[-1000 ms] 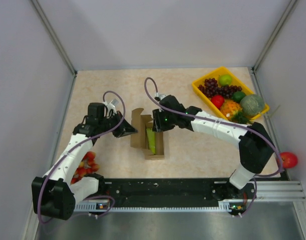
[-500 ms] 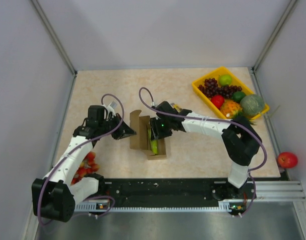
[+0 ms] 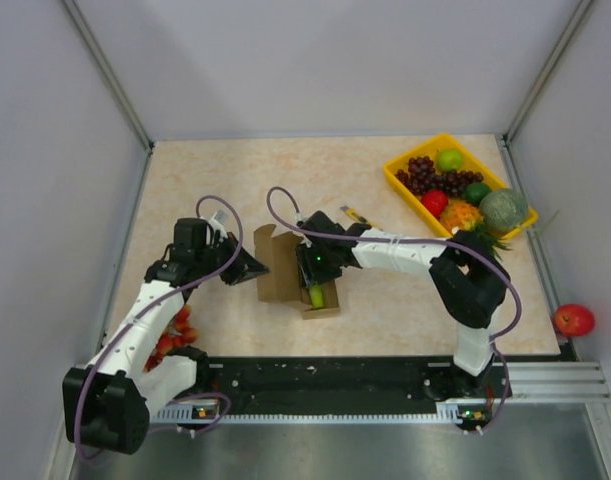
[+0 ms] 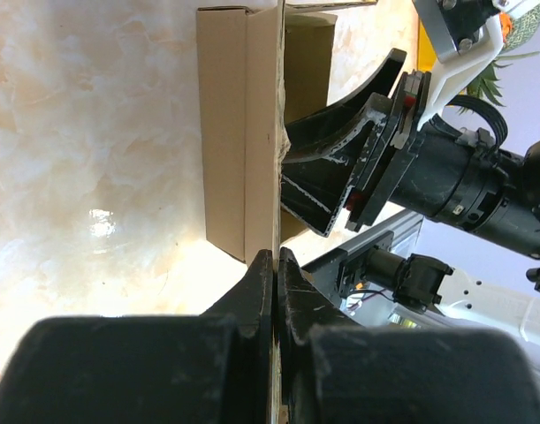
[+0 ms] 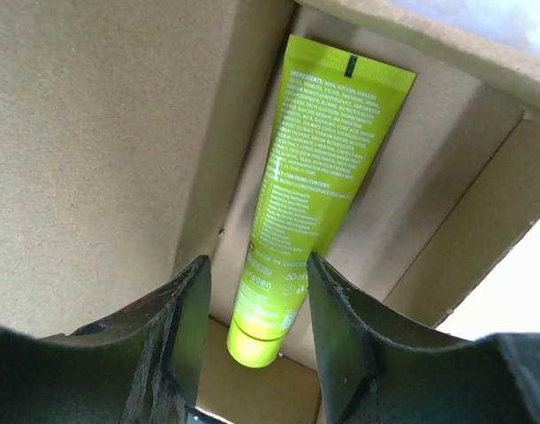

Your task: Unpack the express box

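From overhead, box [image 3: 285, 270] open mid-table, interior mostly hidden under right gripper [image 3: 312, 272]; only green tube [image 3: 316, 296] end showing. Right wrist view shows more: tube [image 5: 309, 185] flat on box floor, fine print unreadable, fingers [image 5: 186, 327] spread either side of cap end, not touching, holding nothing. Left gripper [image 4: 275, 269] clamped tight on box flap [image 4: 276, 132] edge, seen clearly only from left wrist. Fruit tray [image 3: 400, 178] far right.
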